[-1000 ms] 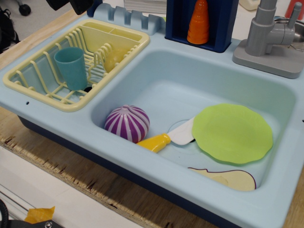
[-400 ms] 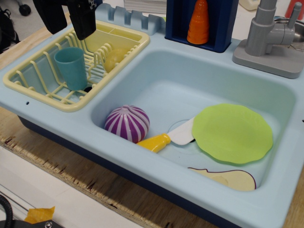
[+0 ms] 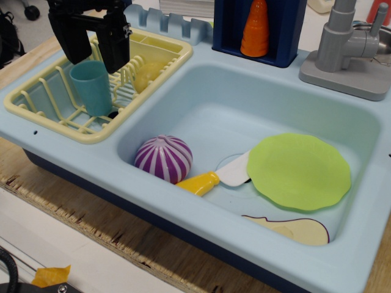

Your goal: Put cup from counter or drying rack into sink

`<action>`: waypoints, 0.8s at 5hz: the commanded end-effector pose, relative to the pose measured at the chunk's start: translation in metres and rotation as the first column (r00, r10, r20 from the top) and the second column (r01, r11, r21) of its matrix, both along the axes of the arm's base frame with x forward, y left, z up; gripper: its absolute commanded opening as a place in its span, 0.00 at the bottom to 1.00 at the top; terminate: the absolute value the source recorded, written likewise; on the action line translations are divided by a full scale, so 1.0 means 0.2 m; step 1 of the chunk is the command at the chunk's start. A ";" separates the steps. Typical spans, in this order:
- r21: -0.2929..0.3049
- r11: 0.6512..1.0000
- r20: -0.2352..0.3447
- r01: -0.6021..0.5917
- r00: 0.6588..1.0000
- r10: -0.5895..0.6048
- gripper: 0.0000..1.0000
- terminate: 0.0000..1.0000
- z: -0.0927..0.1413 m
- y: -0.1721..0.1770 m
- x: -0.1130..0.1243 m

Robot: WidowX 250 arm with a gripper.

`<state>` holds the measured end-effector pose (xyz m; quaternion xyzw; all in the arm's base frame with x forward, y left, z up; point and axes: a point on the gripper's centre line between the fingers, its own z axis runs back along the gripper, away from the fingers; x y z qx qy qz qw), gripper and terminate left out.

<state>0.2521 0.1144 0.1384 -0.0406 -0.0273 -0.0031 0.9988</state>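
Note:
The teal cup (image 3: 92, 88) stands upright in the pale yellow drying rack (image 3: 61, 119) at the left of the pale blue counter (image 3: 73, 159). My black gripper (image 3: 95, 60) hangs open directly over the cup, one finger (image 3: 74, 46) at its left rim and one at its right, tips about level with the rim. It holds nothing. The big pale blue sink (image 3: 201, 104) lies to the right of the rack.
In the sink lie a purple-and-white striped ball (image 3: 164, 158), a yellow-handled knife (image 3: 214, 177), a lime green plate (image 3: 299, 172) and a pale flat slice (image 3: 296, 231). An orange ribbed cone (image 3: 255, 28) stands in a dark blue holder behind. A grey faucet (image 3: 347, 52) stands at the back right.
My gripper has come down from the top left edge of the view to just over the cup, fingers spread on either side of its rim. The cup has not moved.

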 end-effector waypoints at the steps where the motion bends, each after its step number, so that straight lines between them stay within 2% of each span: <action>1: -0.016 1.000 0.012 -0.011 1.000 0.011 1.00 0.00 -0.03 0.03 -0.02; 3: -0.082 0.997 -0.010 0.003 1.000 -0.004 1.00 0.00 -0.19 0.05 0.00; 4: -0.082 0.997 -0.013 0.000 1.000 -0.001 0.00 0.00 -0.19 0.06 0.00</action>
